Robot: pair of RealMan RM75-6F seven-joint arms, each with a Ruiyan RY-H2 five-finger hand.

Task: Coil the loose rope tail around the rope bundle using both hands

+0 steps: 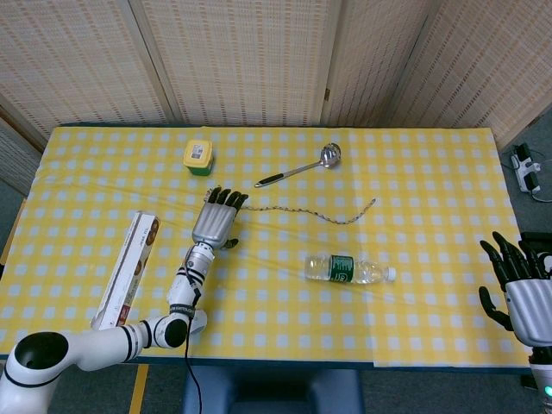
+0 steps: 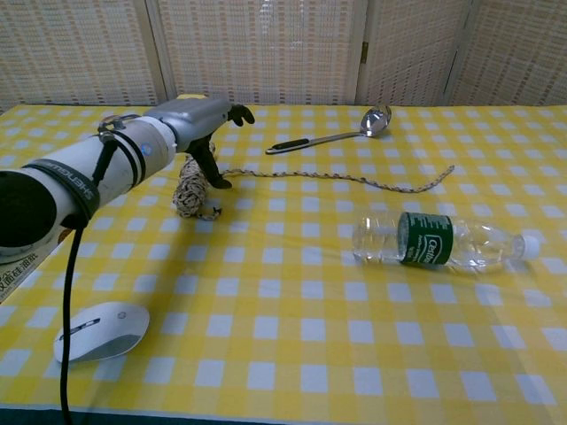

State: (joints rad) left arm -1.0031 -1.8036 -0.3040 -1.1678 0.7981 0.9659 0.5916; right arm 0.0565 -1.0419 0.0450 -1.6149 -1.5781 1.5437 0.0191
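Rope bundle (image 2: 189, 190) soft, light, slip-prone | loose tail (image 2: 354, 180) limp, best pinched near bundle | left hand (image 2: 202, 124) fingers spread above bundle, empty | right hand (image 1: 517, 289) fingers apart, idle

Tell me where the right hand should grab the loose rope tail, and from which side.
Grip the rope tail near its free end, coming down from above. It lies flat and wavy on the table, stretching away from the rope bundle toward the robot's right, so that end is probably nearest the right hand.
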